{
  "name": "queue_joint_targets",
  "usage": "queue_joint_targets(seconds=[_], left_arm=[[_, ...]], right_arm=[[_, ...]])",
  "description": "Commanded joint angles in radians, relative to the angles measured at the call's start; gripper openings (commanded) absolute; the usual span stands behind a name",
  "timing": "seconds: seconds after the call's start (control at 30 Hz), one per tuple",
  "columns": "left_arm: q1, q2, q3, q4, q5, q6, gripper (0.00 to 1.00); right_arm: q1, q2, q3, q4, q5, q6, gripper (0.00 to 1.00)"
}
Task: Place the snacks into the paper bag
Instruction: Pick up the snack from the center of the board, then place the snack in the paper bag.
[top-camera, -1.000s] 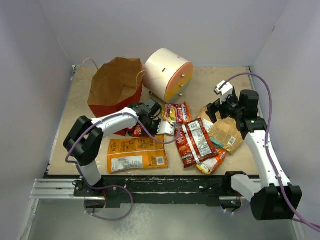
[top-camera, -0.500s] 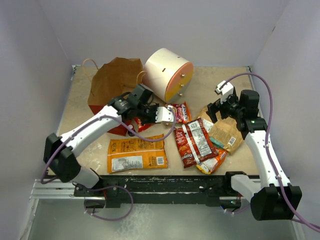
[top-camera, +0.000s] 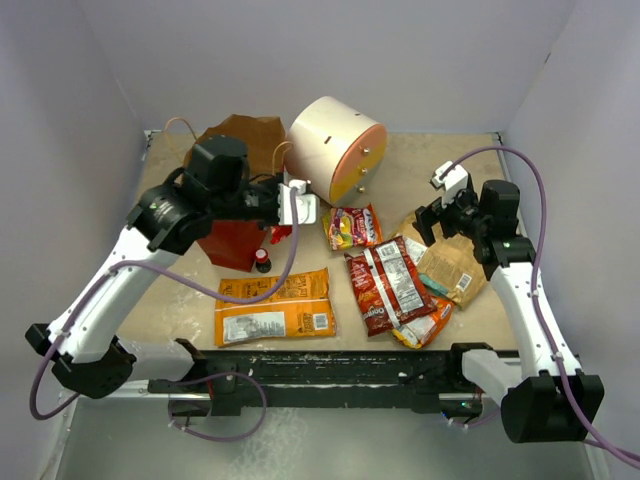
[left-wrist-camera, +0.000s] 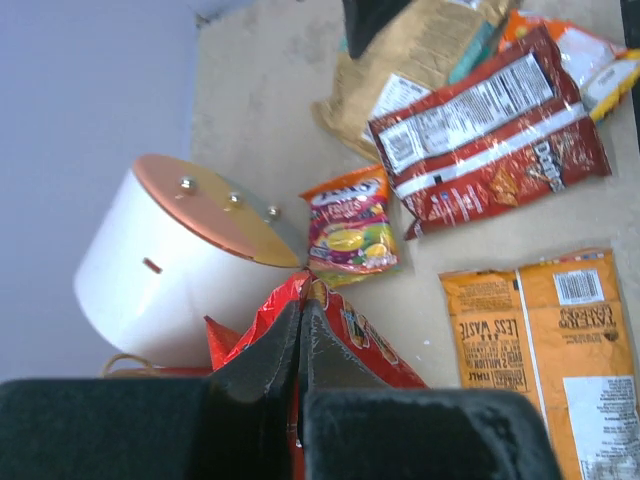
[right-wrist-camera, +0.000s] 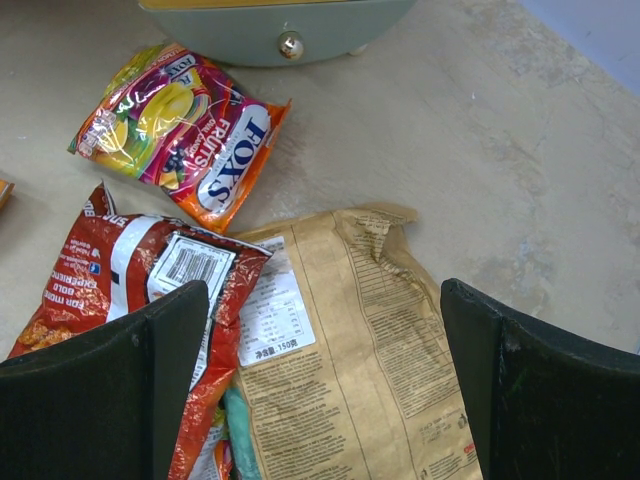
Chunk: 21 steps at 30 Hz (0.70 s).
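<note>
Currently the step in hand is judged to be the transfer of one packet into the paper bag (top-camera: 228, 240), which stands at the far left of the table with its mouth open upward.

**Procedure**
1. The left gripper (left-wrist-camera: 302, 315) is clenched on the small red packet (left-wrist-camera: 345, 335) and holds it in the air just right of the bag.
2. Bring the packet over the middle of the brown opening, clear of the rim and of the twine handle (top-camera: 178, 122).
3. Lower the packet's bottom edge past the rim before releasing, because a crinkly flat packet may catch on the edge.
4. Stay off the cream drawer unit (top-camera: 335, 145), which stands just beside the bag on its right.

**Inventory, left to right**
- Paper bag: one.
- Packet in the grip: one.
- Small dark bottle (top-camera: 262, 262) in front of the bag: one; not a snack.
- Large orange packet (top-camera: 275, 305): one.
- Multicoloured fruit-sweet packet (top-camera: 353, 225): one.
- Dark red packet (top-camera: 385, 283): one.
- Yellow-orange packet (top-camera: 425, 325): one, partly covered.
- Teal packet (top-camera: 432, 285): one, a sliver showing.
- Tan-brown packet (top-camera: 450, 262): one.

Packets on the table: six visible; the overlapping pile may hide more.

The right gripper (right-wrist-camera: 318, 300) hangs released, jaws wide apart, above the tan-brown packet.
</note>
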Motion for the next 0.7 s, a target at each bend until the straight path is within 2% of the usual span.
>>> queue_joint_targets(seconds=[0.0,0.27,0.37,0.5,0.6,0.67], left_arm=[[-0.005,-0.035,0.138,-0.045,-0.042,-0.054,0.0],[-0.002,-0.065,0.186,-0.054,-0.432,0.104,0.0],[0.004,-0.079,0.178,-0.061,-0.515,0.191,0.0],[0.052,-0.056,0.203,-0.12,-0.512,0.296,0.0],[0.123,-0.014,0.243,-0.158,-0.422,0.357,0.0],[0.211,0.008,0.249,-0.141,-0.358,0.393,0.0]], right_arm=[[-0.006,-0.018,-0.003,0.02,0.002,-0.007,1.0],[-0.007,-0.022,-0.004,0.02,-0.002,-0.006,1.0],[-0.007,-0.024,-0.003,0.02,-0.006,-0.006,1.0],[-0.007,-0.025,-0.001,0.017,-0.013,-0.005,1.0],[-0.007,-0.03,-0.001,0.015,-0.021,-0.004,1.0],[-0.007,-0.037,0.0,0.015,-0.026,-0.004,1.0]])
